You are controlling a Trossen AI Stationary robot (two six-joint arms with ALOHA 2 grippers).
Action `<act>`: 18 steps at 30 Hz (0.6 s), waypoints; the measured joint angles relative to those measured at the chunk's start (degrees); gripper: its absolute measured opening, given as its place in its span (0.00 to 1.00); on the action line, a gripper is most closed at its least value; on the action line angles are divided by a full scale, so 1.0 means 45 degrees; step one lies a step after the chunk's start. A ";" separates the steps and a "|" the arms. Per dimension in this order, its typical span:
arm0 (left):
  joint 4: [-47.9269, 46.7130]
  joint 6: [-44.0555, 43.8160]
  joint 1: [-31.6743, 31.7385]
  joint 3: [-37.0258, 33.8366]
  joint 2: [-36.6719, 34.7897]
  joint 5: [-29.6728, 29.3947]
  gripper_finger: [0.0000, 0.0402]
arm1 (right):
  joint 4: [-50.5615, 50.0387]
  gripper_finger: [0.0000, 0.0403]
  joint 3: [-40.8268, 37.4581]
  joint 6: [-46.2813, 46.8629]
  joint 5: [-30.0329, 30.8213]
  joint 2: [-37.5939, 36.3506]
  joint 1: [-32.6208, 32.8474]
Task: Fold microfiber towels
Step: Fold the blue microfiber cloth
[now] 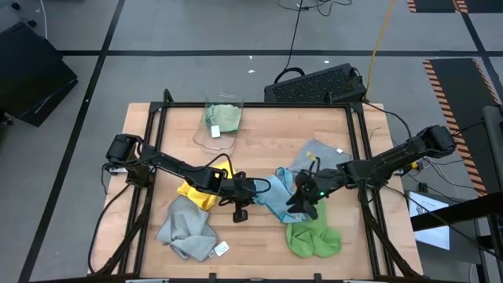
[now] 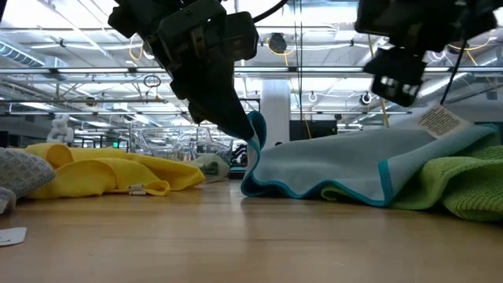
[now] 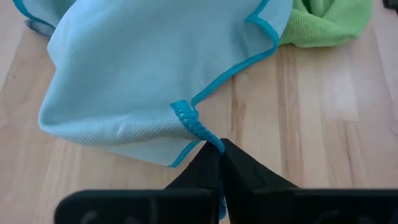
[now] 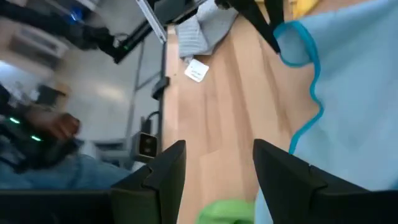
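The left gripper (image 3: 221, 149) pinches the corner of the light blue towel (image 1: 277, 192) in the middle of the table (image 1: 259, 134). The right gripper (image 4: 217, 168) hangs above the towel's other side, fingers spread apart.

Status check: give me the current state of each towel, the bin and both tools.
Blue towel: crumpled, corner pinched.
Yellow towel: bunched.
Grey towel: crumpled.
Bright green towel: crumpled.
Bin: holds a pale green towel.
Left tool: shut on blue towel.
Right tool: open, empty.
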 joint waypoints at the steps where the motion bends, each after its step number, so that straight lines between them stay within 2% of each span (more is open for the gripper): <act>1: -0.0009 0.0038 0.0000 0.0000 0.0000 0.0000 0.02 | -0.0031 0.45 0.0309 -0.0339 -0.0196 0.0393 -0.0036; 4: 0.0006 0.0094 0.0000 0.0000 0.0000 -0.0002 0.01 | -0.0136 0.45 0.0871 -0.0979 -0.1021 0.1544 -0.0178; 9: 0.0017 0.0033 0.0000 0.0000 0.0000 -0.0055 0.03 | -0.0061 0.45 0.1286 -0.1601 -0.1348 0.2944 -0.0522; 18: 0.0250 -0.0030 0.0000 0.0000 -0.0005 -0.0109 0.02 | -0.1241 0.45 0.1275 -0.3068 -0.1382 0.3598 -0.1066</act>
